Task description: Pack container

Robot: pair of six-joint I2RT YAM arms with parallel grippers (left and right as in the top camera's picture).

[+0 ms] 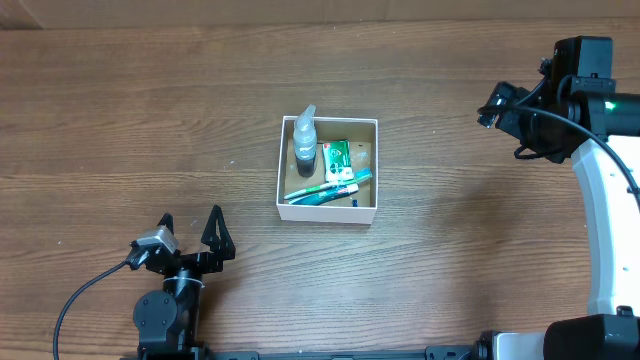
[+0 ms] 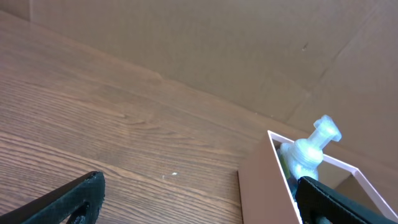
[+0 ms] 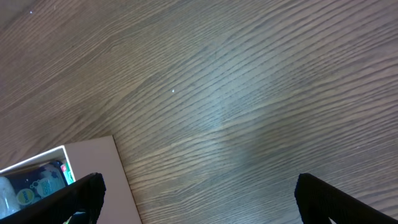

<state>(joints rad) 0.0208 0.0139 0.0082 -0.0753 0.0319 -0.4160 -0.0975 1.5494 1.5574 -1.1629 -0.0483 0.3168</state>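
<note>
Left gripper (image 1: pixel 190 238) near left, wide open, empty. Right gripper (image 1: pixel 497 106) far right, also wide, empty. Container (image 1: pixel 326 212) at tabletop (image 1: pixel 150 120) centre, bottle (image 1: pixel 305 140) standing inside. Probably light, thin walls bend easily; pinch one wall, keep level.

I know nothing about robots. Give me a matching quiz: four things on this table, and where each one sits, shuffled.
1 clear plastic bottle
2 small green packet
3 teal toothbrush
4 left gripper

a outside the white-walled container, open
b container's far-left corner
c along its near wall
d middle of its floor

Pairs: 1-b, 2-d, 3-c, 4-a
</note>
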